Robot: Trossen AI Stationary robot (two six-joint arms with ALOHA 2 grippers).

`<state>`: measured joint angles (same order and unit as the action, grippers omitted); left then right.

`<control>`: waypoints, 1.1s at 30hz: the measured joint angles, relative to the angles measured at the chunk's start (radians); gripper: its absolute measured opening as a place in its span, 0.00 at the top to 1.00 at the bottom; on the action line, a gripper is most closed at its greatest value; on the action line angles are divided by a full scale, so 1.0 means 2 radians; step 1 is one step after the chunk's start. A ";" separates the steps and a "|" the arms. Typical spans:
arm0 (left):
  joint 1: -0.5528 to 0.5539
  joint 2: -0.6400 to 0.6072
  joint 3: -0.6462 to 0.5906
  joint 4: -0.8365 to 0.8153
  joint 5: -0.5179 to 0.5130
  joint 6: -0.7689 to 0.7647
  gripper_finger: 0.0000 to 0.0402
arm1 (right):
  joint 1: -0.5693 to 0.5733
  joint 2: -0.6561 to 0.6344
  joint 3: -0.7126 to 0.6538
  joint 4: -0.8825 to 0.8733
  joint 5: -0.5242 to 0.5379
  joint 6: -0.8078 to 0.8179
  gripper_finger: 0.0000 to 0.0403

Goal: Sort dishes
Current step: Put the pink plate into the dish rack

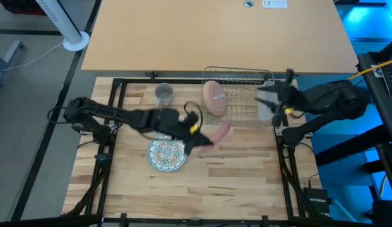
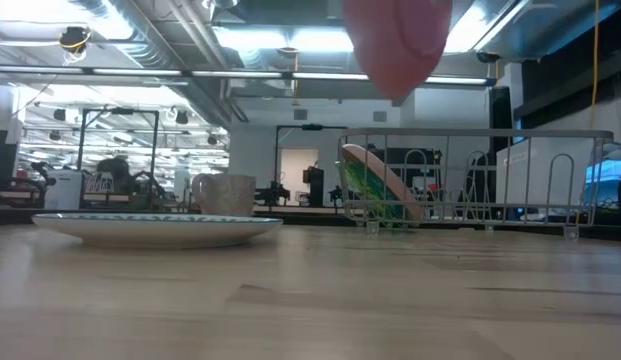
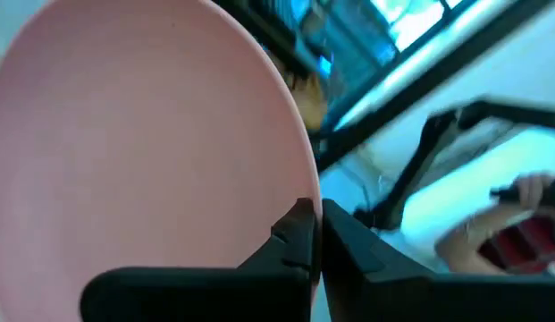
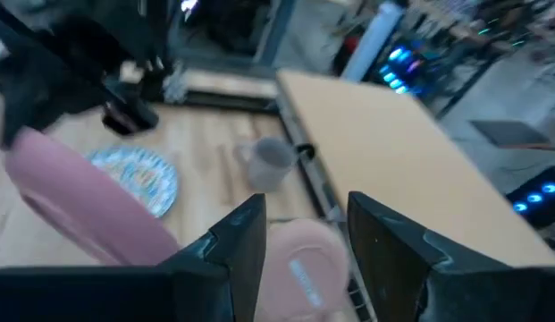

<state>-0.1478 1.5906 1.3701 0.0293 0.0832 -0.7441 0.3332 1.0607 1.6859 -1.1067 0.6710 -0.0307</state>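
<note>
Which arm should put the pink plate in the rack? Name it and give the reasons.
Left. The left tool is shut on the pink plate and holds it in the air beside the rack. The right tool hangs open over the rack, holding nothing.

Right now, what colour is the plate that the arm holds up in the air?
Pink. The plate fills the left wrist view, pinched at its rim by the left tool.

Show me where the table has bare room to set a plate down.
Bare wood lies in front of the patterned plate and right of it, in front of the dish rack. It is crowded between the grey cup, the rack and the left gripper holding the pink plate.
</note>
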 joint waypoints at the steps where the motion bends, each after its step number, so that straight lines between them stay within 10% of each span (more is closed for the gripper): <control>1: 0.014 0.000 0.000 0.008 0.009 0.000 1.00 | 0.000 -0.008 0.002 0.001 0.010 -0.001 0.59; 11: 0.138 0.019 0.000 0.079 0.060 -0.012 1.00 | 0.000 -0.087 0.003 -0.040 0.029 0.052 0.59; 33: 0.222 0.183 0.000 0.349 0.099 -0.173 1.00 | 0.000 -0.120 -0.108 -0.076 0.049 0.091 0.59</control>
<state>0.2959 1.9563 1.3705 0.7267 0.2818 -1.0892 0.3332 0.8215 1.4700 -1.2579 0.7683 0.1521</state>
